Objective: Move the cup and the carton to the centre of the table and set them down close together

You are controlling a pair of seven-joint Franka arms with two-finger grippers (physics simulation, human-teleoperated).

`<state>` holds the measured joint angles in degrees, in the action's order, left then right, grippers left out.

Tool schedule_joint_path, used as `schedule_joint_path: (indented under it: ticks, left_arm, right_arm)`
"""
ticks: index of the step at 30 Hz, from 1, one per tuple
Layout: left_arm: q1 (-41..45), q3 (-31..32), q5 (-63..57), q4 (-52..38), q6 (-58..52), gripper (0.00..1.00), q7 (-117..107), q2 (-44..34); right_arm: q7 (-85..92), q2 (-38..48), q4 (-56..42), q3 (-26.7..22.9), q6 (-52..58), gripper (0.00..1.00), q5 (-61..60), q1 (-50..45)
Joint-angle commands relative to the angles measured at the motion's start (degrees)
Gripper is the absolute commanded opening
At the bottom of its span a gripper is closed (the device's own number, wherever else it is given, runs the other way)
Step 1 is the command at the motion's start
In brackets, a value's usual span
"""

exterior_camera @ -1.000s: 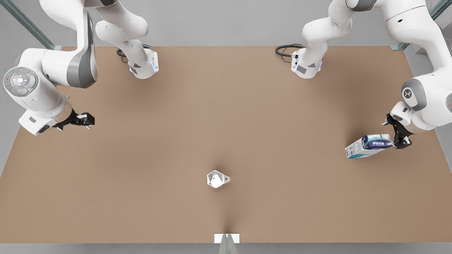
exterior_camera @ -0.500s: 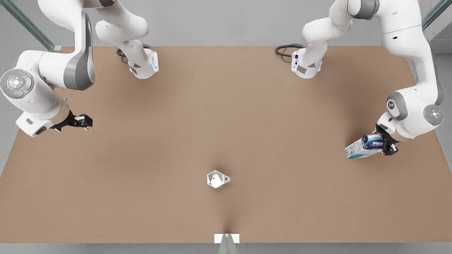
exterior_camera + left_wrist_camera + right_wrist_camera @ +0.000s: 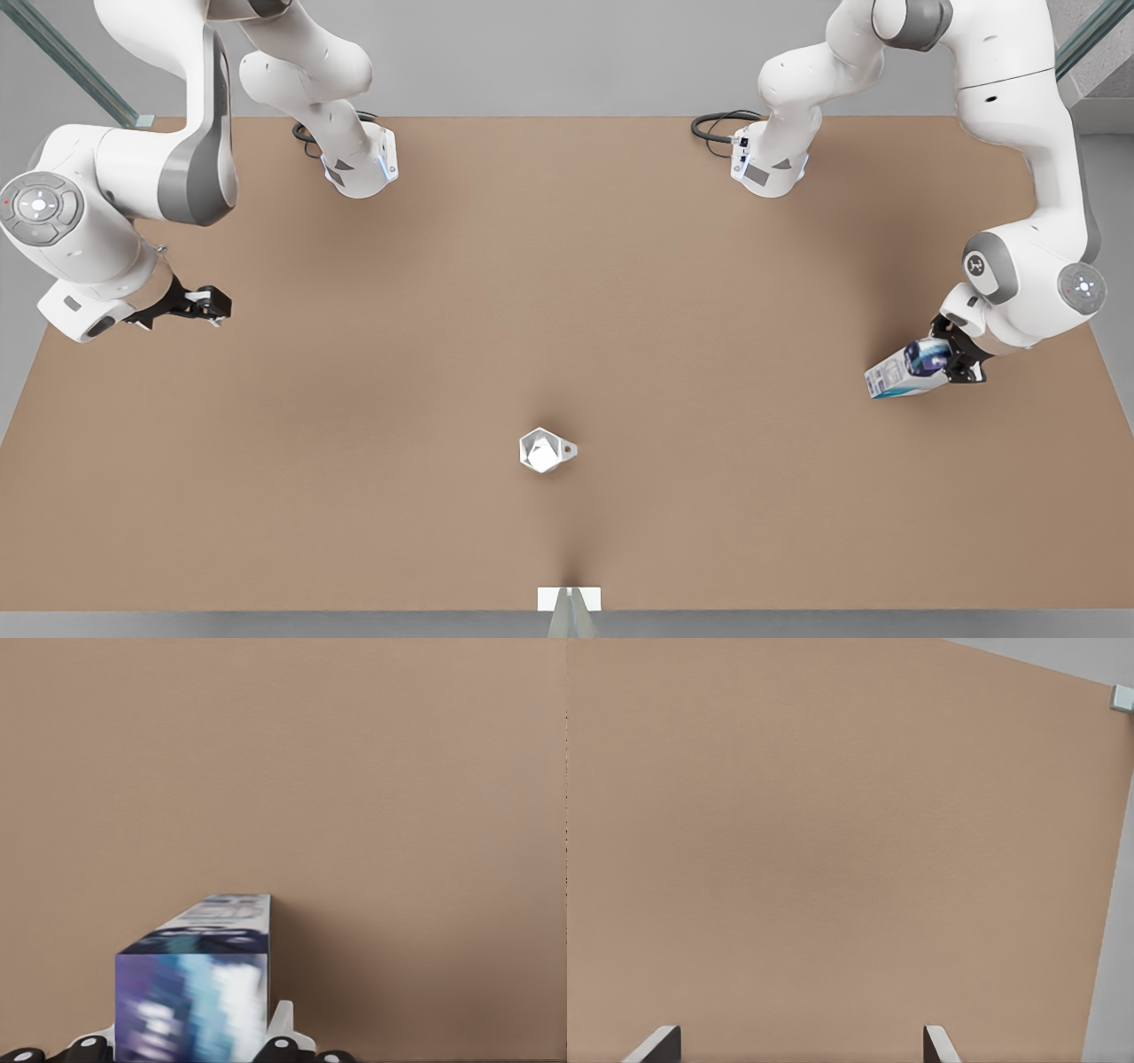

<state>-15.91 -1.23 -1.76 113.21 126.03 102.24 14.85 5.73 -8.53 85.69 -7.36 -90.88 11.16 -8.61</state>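
Our left pincer [image 3: 950, 361] around carton [image 3: 899, 372] at bench [image 3: 567, 292] 3 o'clock, maybe not tight; could slip. Right pincer [image 3: 208, 304] waits, fingers apart.

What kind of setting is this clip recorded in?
Probably a simulated robot test bench, not a lived-in room: a large plain light-brown table against blank grey surroundings, two white arms bolted to its far edge, and just a small faceted grey-white cup and a white-and-blue carton as props.
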Motion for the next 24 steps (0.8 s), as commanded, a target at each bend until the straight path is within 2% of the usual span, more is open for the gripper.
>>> schedule_joint_path:
  ticks: [1, 4, 8, 11, 12, 15, 20, 24]
  left_arm:
    - [0.0, 0.0, -3.4, 0.0, -0.3, 0.45, -0.1, 0.0]
    - [0.3, 0.0, -3.4, -0.1, -0.6, 0.45, 0.0, -0.7]
    - [1.7, 0.2, -3.4, -0.6, -4.2, 0.45, 0.7, -6.8]
    - [6.7, 0.7, -2.6, -6.8, -11.3, 0.45, -2.2, -7.7]
    - [7.3, 4.0, -2.6, -8.5, -15.4, 0.45, -7.8, -7.6]
    - [7.7, 15.8, -2.6, -8.6, -15.5, 0.45, -20.9, -7.2]
    - [27.4, 16.0, -2.7, -12.8, -15.5, 0.46, -42.3, -2.3]
    - [35.1, 15.9, -0.2, -15.8, -15.3, 0.46, -52.2, 2.1]
  right_arm:
    - [0.1, 0.0, 0.0, 0.1, 0.0, 1.00, 0.0, 0.0]
    - [0.1, 0.0, 0.0, 0.0, -0.1, 1.00, 0.0, 0.0]
    - [0.1, 0.0, 0.0, 0.0, -0.1, 1.00, 0.0, 0.0]
    - [0.1, 0.0, 0.0, 0.0, 0.0, 1.00, 0.0, 0.0]
    - [0.1, 0.1, -0.1, 0.0, 0.1, 1.00, 0.0, 0.0]
    - [0.1, 0.0, -0.1, 0.0, 0.0, 1.00, 0.0, 0.0]
    - [0.1, 0.0, -0.1, 0.0, -0.1, 1.00, 0.0, 0.0]
    - [0.1, 0.0, -0.1, 0.0, -0.1, 1.00, 0.0, -0.1]
